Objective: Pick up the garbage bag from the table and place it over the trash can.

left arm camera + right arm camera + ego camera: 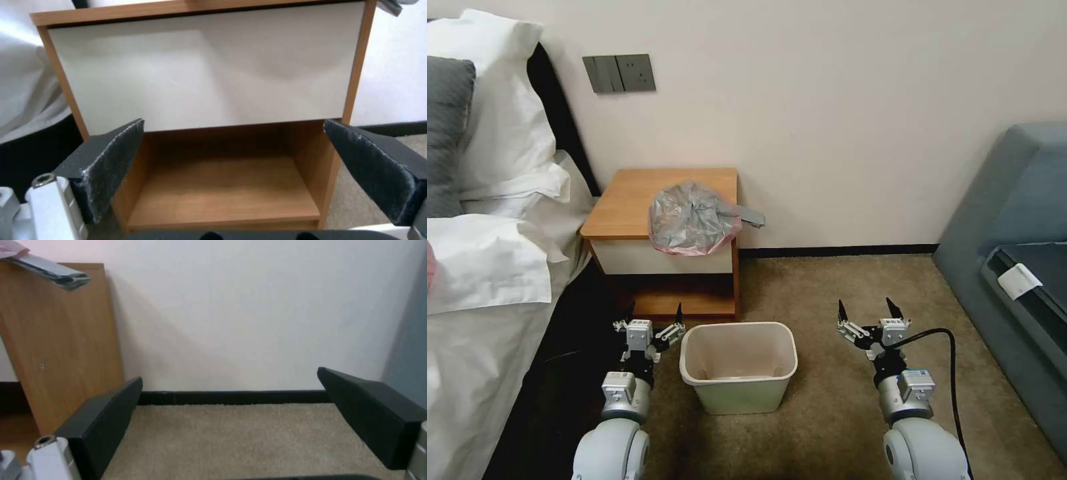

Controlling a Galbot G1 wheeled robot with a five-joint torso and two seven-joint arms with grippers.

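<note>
Garbage bag (on table) beyond left gripper

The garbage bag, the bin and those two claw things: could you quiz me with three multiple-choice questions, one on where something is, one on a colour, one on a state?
1. Where does the garbage bag lie?
A. inside the trash can
B. on the table's top, at its front right corner
C. on the carpet

2. What colour is the garbage bag's rim?
A. pink-red
B. blue
C. yellow

3. How do the left end effector and right end effector stand?
A. both shut on the bag
B. one open, one shut
C. both open, holding nothing

Answers: 1 B, the bag sits on the table and hangs slightly over its front edge. 2 A, a pink-red edge lines the grey plastic. 3 C, each has its fingers spread, low on either side of the trash can.
</note>
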